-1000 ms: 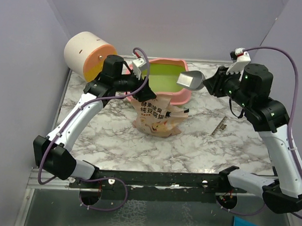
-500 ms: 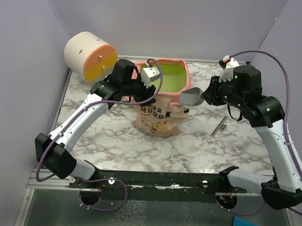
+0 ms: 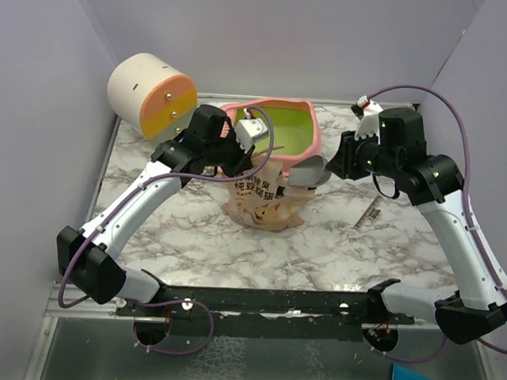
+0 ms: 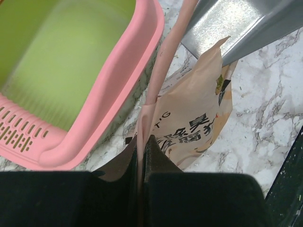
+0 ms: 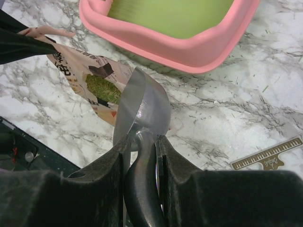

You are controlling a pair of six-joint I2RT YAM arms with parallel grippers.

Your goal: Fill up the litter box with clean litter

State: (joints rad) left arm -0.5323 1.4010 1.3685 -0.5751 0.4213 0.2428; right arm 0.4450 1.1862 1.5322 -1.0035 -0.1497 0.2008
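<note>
Bases of both arms at near edge of marble table. Just beyond, mid-table: beige printed pouch, crumpled, standing upright.

Left claw at top of pouch: fingers pressed together on a thin flap of its upper edge, flap running straight up between them. Pinched tight, no gap showing.

Right claw reaches in from right side. Clamps dark handle of grey scoop, one finger on each side. Scoop bowl points at pouch, rim against its upper right corner; cannot tell whether rim sits inside the mouth.

Patch of litter: green granules showing in a gap in pouch, just beside scoop rim. Stray specks on table near scoop.

Behind pouch, toward far wall: litter box, pink rim, lime-green basin with smooth floor in view. Near rim close behind pouch top. Slotted pink section at one end, seen from left wrist.

Right of pouch: small ruler-like strip, flat on table, well apart from box.

Far left: cream-and-orange cylinder on its side by left wall, near left end of box.
</note>
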